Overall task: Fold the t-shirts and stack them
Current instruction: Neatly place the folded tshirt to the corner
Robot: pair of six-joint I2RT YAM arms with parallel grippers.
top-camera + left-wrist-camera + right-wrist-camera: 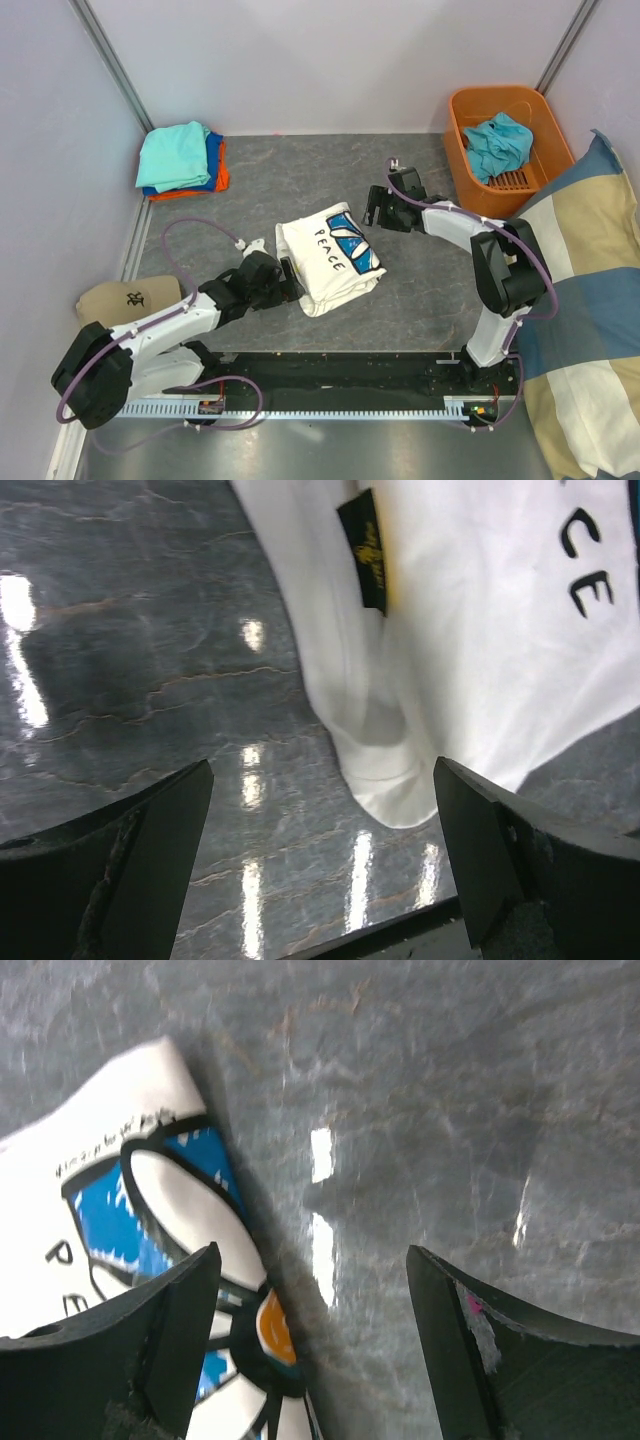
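Left gripper (pixel 292 280) and right gripper (pixel 376 209) are hovering spread and empty while the folded white tee (pixel 330 258) is awaiting stacking and a crumpled teal one (pixel 498 143), probably another tee, is lying in the basket (pixel 456 135).

Glossy grey marbled tabletop (pixel 300 170), pale lilac walls (pixel 330 60), overhead light glare (pixel 22 650).

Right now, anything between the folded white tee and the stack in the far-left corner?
Nothing visible. Bare table runs from the white tee to the stack. The left end effector and its purple cable sit nearer than that line; the tan cap too.
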